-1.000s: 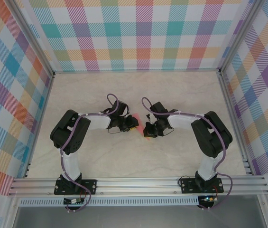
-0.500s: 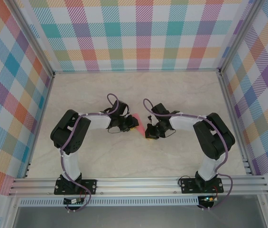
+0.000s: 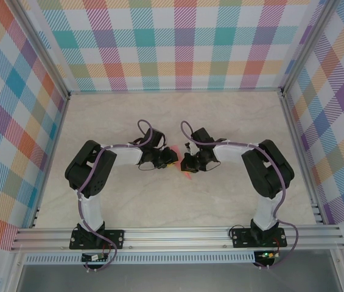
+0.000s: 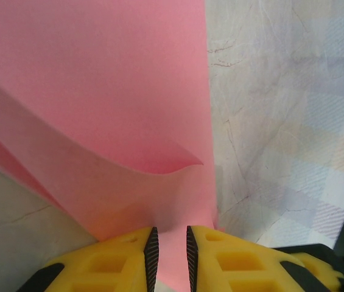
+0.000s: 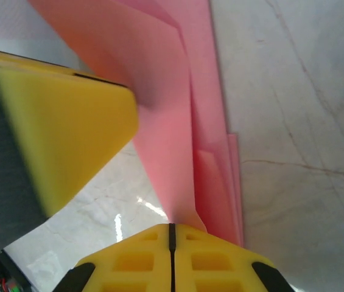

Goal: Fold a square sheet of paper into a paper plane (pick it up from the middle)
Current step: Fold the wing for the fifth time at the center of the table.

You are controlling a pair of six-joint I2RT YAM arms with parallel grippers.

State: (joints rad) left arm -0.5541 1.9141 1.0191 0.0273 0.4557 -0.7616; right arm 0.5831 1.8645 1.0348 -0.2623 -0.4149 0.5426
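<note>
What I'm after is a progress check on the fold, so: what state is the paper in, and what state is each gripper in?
pink paper sheet: folded into several layers, one flap curling, held at the right gripper only, not yet a plane.
left gripper: part open around the pink paper sheet, which passes between its fingers.
right gripper: shut on the pink paper sheet, fingers meeting.

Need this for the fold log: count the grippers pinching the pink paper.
1. The left gripper is part open, with the pink paper between its fingers at mid-table; the right gripper, facing it, is shut on the same paper from the other side.
</note>
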